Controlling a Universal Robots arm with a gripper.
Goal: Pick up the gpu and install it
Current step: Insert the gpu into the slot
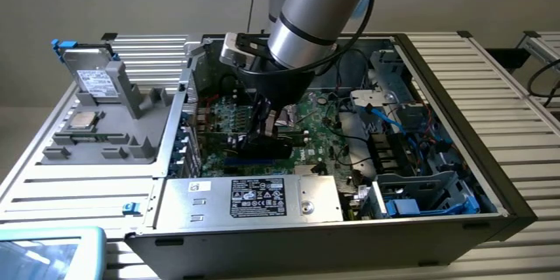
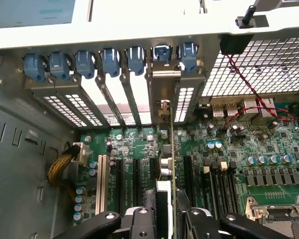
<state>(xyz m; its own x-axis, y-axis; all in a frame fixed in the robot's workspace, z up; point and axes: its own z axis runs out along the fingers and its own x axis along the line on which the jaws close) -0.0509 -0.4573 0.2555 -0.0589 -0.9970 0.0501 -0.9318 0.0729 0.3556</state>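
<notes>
The computer case [image 1: 350, 248] was dark, matt painted metal outside and bare grey sheet metal inside. On its floor, the motherboard [image 2: 269, 144] had a glossy green lacquered face studded with shiny metal capacitor cans. The gpu [image 2: 172, 164] showed a thin green laminate edge and a dull silver metal bracket [image 2: 163, 94]. Along the case's rear wall, the slot clips [image 2: 84, 62] were smooth blue plastic. The gripper [image 2: 170, 221] looked matt black with bright bolt heads. In a case corner, the power supply [image 1: 262, 200] was plain silver metal with a semi-gloss label.
</notes>
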